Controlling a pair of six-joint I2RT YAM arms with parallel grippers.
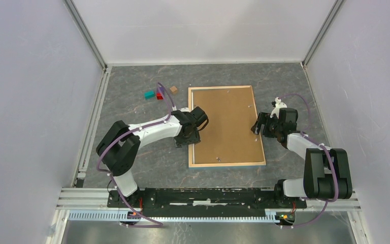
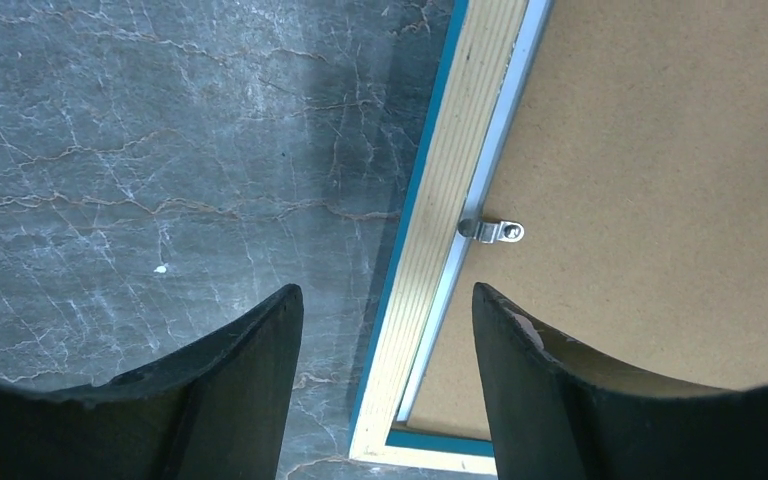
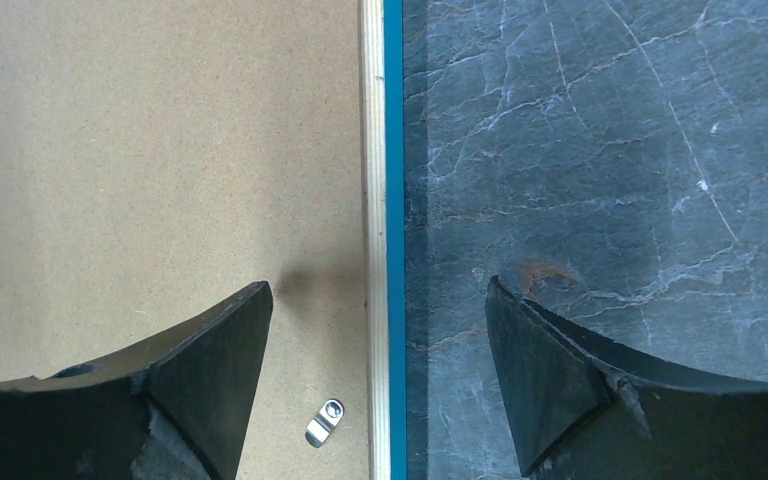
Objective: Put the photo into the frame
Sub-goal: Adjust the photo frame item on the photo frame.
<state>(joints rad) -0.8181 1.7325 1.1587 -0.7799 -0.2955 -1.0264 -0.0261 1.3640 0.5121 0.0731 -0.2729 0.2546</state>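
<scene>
The frame [image 1: 227, 164] lies face down on the table [image 1: 147, 168], out in front of both arm bases. Its pale wood back is up, and only a thin blue line of its front shows along the outer edge. A brown board [image 1: 226, 124] fills its opening.

In the left wrist view the frame's left rail [image 2: 440, 200] runs up the picture, with the board [image 2: 660, 150] beside it. A small metal clip [image 2: 493, 231] reaches from the rail's inner edge onto the board.

The left claw [image 1: 189, 138] is at that left rail, towards its near end. It stands well open [image 2: 388, 300] and holds nothing. One finger [image 2: 230, 380] is over the table outside the frame, the other over the board inside it, so the rail runs through the gap. Whether the tips touch anything cannot be told.

The right claw [image 1: 256, 127] is at the frame's right rail [image 3: 372, 150], near mid-length. It is wide open [image 3: 380, 330] and empty. Its left finger [image 3: 200, 370] is over the board [image 3: 160, 150] and its right finger over the table, with the rail between them. A second clip [image 3: 325, 422] lies on the board just inside that rail.

Beyond the frame's far left corner, apart from it, three small blocks sit on the table: a teal block [image 1: 149, 94], a red block [image 1: 159, 95] touching it, and a brown block [image 1: 173, 90] nearest the frame.
</scene>
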